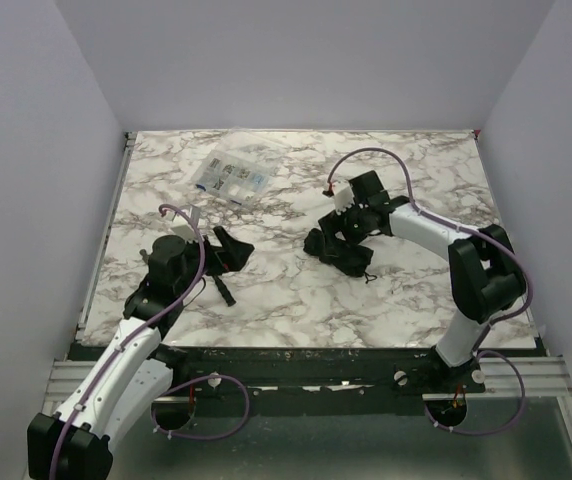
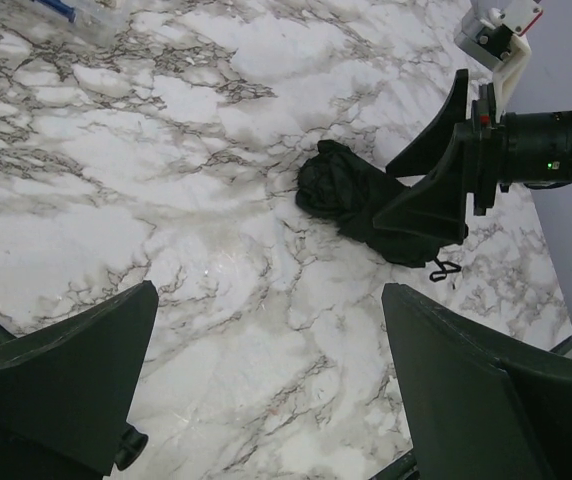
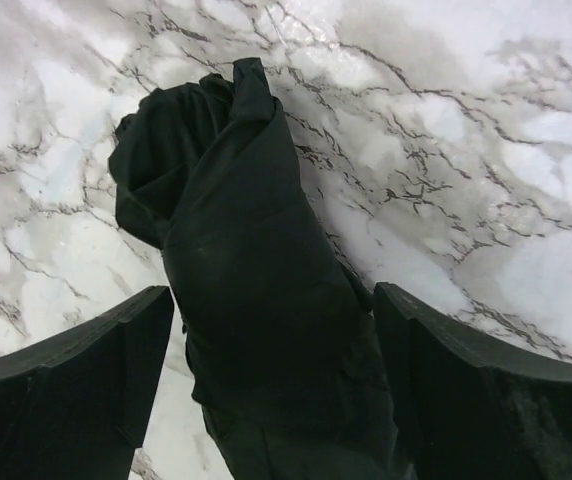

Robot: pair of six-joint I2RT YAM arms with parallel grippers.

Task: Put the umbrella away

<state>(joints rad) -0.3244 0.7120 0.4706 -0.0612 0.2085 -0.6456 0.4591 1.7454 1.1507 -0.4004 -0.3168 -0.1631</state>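
The umbrella (image 1: 344,256) lies folded on the marble table (image 1: 296,300), a dark bundle right of centre with its wrist loop (image 2: 444,268) toward the near edge. My right gripper (image 1: 338,238) hangs over it, open. In the right wrist view the dark fabric (image 3: 246,270) fills the space between the two fingers (image 3: 96,370), with a strip of marble showing on the left side. My left gripper (image 1: 234,248) is open to the left of centre, well apart from the umbrella (image 2: 351,195), with only bare marble between its fingertips (image 2: 269,300).
A clear plastic compartment box (image 1: 229,178) lies at the back left of the table. A thin black tool (image 1: 225,288) rests on the marble just under the left gripper. White walls close in the table on three sides.
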